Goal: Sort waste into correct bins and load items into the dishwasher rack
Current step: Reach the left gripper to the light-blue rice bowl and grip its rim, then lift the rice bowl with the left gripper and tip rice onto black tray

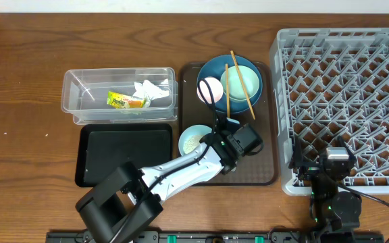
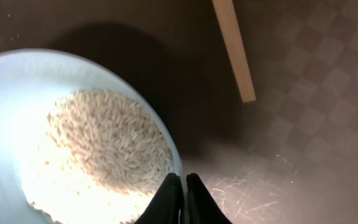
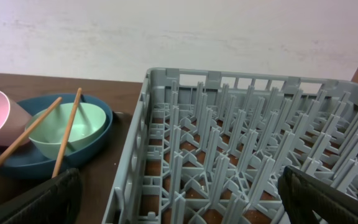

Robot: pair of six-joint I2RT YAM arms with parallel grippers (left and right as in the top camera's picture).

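Grey plastic pegs of the dishwasher rack (image 1: 343, 81), at the right of the counter (image 1: 26, 135), hold nothing, so loading has not begun. The waste is partly sorted: the green-yellow snack wrapper (image 1: 123, 100) and the crumpled white tissue (image 1: 152, 90) lie in the clear tub (image 1: 73, 88) at the far left, while the black tray (image 1: 123, 154) just near of it looks bare. The rice (image 2: 104, 149) sits in the light blue bowl (image 2: 17, 99) at the near left corner of the brown serving tray (image 1: 262, 169). The left jaws are closed to a sliver at that bowl's right rim and appear to pinch it, probably to tip the rice out. The dark blue bowl (image 1: 211, 67), holding the mint green bowl (image 1: 243, 81), the pink cup (image 1: 210, 89) and both chopsticks (image 1: 247, 98), waits at the tray's far end. The right jaws stand wide, holding nothing, over the rack's near edge.
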